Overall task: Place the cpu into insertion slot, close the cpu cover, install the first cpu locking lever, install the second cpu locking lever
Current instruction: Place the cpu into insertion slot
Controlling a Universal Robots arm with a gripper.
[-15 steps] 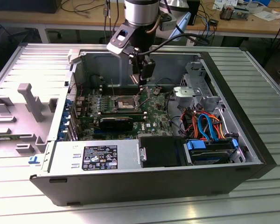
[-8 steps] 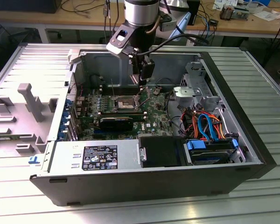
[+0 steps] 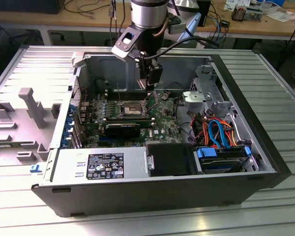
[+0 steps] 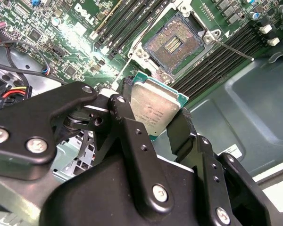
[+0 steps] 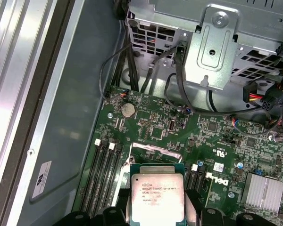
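My gripper (image 4: 152, 123) gripped the cpu (image 4: 156, 107) by opposite edges, above the board (image 4: 75, 52), near the open slot (image 4: 172, 43). I judged it light, stiff and fragile underneath, so edges only.

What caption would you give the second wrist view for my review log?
Gripper holding the cpu by its edges above the green board, the open insertion slot empty beyond it.

Print lines on cpu (image 5: 156, 197) lid; white logo on motherboard (image 5: 220, 178); black label on power supply (image 3: 102, 165)
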